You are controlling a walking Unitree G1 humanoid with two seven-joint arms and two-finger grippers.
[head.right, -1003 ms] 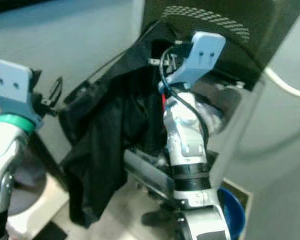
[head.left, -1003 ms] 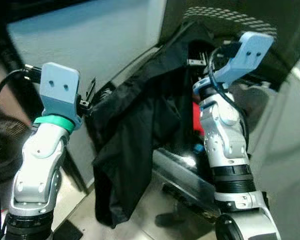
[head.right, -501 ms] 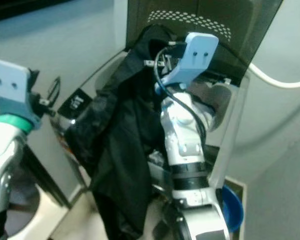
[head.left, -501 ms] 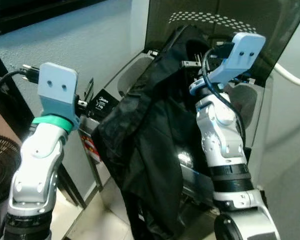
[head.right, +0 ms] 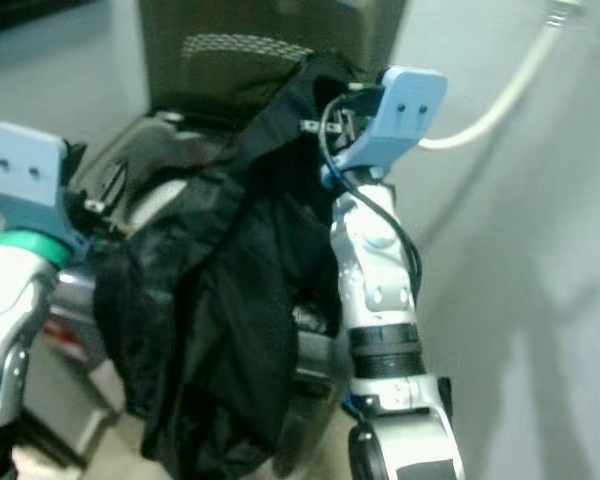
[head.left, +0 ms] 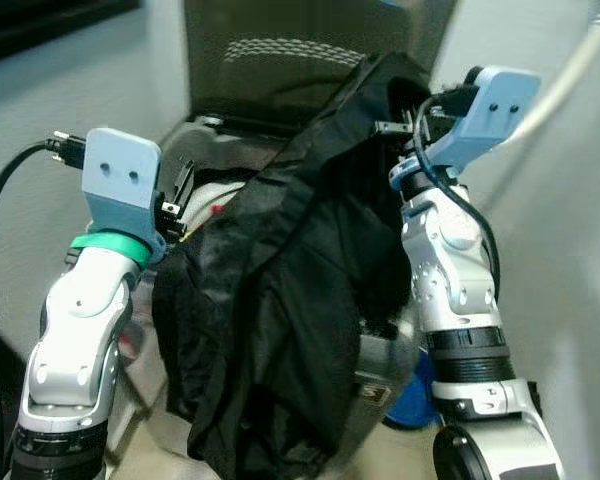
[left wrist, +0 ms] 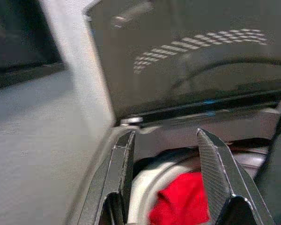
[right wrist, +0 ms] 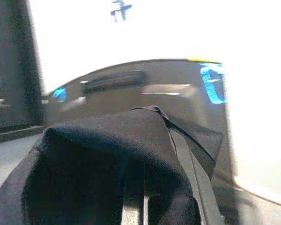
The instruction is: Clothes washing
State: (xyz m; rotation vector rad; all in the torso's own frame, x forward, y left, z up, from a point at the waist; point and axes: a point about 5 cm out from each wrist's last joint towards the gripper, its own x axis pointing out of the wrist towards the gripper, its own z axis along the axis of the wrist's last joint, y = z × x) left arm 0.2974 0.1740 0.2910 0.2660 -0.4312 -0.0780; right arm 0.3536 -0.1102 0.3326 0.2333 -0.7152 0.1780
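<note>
My right claw (head.left: 395, 125) is clamped on the top of the black garment (head.left: 280, 310), which hangs in a long fold over the front of the open washing machine (head.left: 215, 150); my left claw (left wrist: 166, 164) stands with its fingers apart beside the tub, gripping nothing, with a red item (left wrist: 182, 201) in the drum beyond it. To do this well, I judge I should lift the cloth clear of the rim, carry it over the opening, and only then let go.
</note>
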